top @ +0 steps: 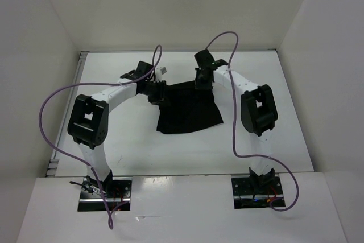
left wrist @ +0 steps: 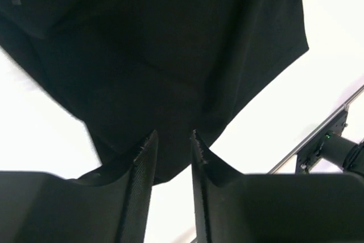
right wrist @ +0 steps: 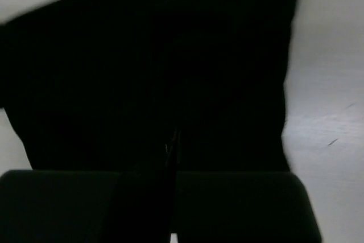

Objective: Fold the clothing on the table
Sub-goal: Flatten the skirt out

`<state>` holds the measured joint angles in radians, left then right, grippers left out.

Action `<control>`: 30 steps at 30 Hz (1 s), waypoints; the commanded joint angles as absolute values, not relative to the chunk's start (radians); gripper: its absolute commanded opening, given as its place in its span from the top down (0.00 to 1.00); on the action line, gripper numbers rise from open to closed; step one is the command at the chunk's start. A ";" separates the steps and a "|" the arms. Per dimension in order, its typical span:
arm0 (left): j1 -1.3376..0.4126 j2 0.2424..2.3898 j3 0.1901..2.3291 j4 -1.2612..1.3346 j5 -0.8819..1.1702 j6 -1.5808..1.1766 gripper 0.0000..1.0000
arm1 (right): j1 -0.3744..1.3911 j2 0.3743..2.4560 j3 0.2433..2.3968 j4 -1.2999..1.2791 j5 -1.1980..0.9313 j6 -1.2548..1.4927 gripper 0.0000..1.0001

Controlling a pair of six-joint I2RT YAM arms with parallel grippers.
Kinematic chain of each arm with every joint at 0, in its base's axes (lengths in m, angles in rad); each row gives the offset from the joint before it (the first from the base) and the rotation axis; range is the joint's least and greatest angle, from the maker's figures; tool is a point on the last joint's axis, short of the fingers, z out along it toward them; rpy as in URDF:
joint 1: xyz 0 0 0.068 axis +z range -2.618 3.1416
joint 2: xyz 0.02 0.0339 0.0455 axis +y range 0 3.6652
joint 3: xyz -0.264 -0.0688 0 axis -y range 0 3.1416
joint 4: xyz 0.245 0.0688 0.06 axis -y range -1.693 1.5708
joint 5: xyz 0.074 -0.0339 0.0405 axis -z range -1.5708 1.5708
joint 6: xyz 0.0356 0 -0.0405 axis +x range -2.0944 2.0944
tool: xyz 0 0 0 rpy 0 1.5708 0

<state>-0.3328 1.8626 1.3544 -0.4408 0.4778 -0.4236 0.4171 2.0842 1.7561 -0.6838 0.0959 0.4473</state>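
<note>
Lying near the middle of the smooth white tabletop (top: pixel 131 152), the soft black fabric clothing (top: pixel 187 109) seems partly folded, and I judge more folds remain. Toward the tabletop's far side, the left pincer (left wrist: pixel 173 136) is slightly open and closing on the fabric. The right pincer (right wrist: pixel 172 140) is closed; whether it pinches cloth, I cannot tell.

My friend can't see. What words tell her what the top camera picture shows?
A black piece of clothing lies in the middle of a white table, seen from above. Two white robot arms curve in from the near edge, the left end effector and right end effector at its far corners.
</note>
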 commanded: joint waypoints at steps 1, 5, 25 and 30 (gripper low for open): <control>-0.373 1.829 1.336 -0.391 0.512 -0.457 0.64 | 0.475 1.982 1.695 -0.667 0.022 0.443 1.00; -0.400 1.853 1.284 -0.371 0.490 -0.508 0.99 | 0.528 1.994 1.660 -0.657 -0.043 0.443 1.00; -0.422 2.014 1.183 -0.345 0.371 -0.647 1.00 | 0.534 2.423 2.168 -0.712 -0.092 0.443 1.00; -0.440 2.005 1.193 -0.376 0.348 -0.627 1.00 | 0.462 2.587 2.504 -0.796 -0.023 0.462 1.00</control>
<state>-0.4114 1.9732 1.2049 -0.3237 0.4553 -0.6594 0.5201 2.5332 2.3264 -0.7456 -0.0868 0.4515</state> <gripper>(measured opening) 0.000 0.001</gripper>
